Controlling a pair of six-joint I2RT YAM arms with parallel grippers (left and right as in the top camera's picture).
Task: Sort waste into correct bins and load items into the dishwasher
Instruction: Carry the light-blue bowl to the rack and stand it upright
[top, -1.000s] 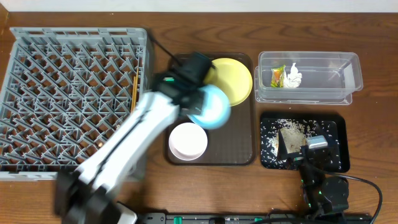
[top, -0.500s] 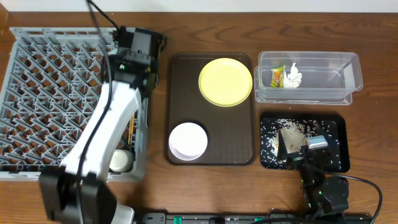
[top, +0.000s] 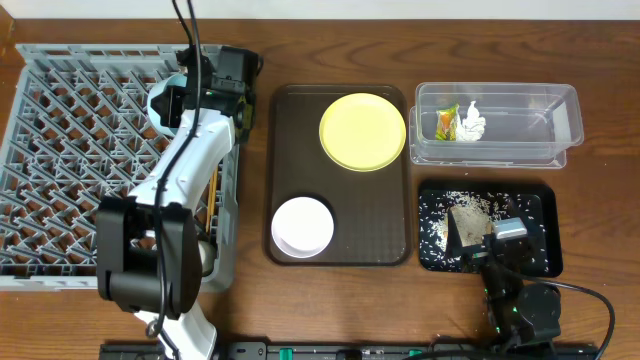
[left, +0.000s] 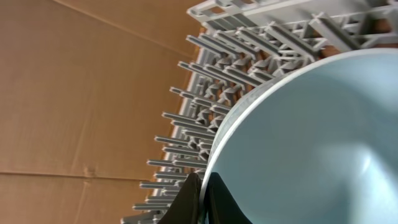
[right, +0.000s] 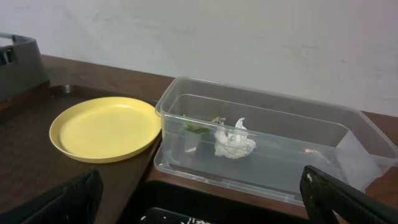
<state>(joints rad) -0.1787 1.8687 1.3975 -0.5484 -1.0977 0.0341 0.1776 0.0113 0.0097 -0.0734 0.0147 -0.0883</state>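
Over the rack (top: 90, 160), left end effector (left: 200, 191) pinches bowl (left: 311, 143).

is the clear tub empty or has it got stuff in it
Not empty: the clear tub holds the snack wrapper and the crumpled tissue at its left end.

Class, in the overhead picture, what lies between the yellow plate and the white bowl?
Nothing but bare brown tray. The overhead view shows the yellow plate and white bowl apart, with no object between them.
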